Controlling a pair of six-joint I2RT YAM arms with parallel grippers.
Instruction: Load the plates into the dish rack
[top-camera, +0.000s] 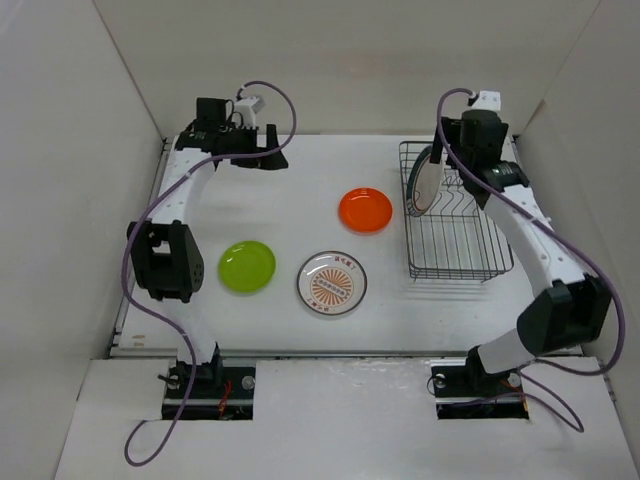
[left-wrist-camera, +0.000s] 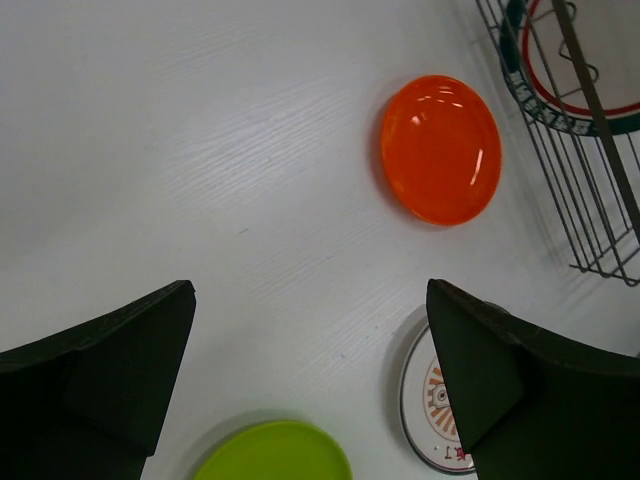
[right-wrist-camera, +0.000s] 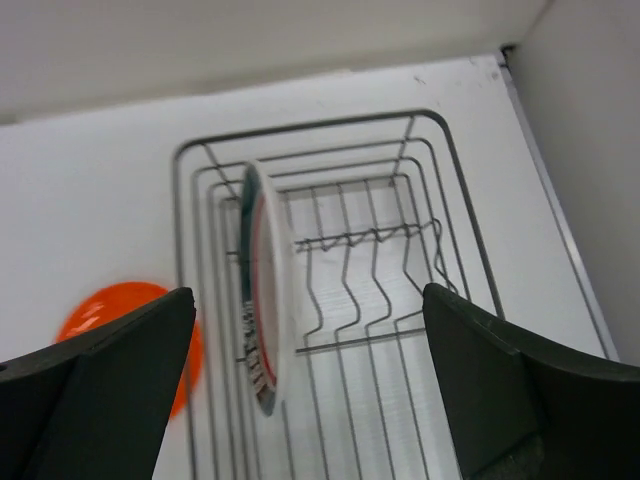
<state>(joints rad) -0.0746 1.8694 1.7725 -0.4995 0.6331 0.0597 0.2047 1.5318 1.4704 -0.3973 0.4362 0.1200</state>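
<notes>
Reach favours the right gripper (right-wrist-camera: 308, 300): orange plate (top-camera: 365, 210) flat just left of the rack (top-camera: 455, 262); it and the left gripper (left-wrist-camera: 310, 290) gape empty.

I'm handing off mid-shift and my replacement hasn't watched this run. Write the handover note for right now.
Left gripper: open, empty, above the table near the loose plates.
Right gripper: open, empty, above the rack.
Done: the teal-rim plate stands on edge in the rack, at its far left.
Left to do: the orange plate, green plate and sunburst plate lie flat on the table, left of the rack. All three need loading.
</notes>
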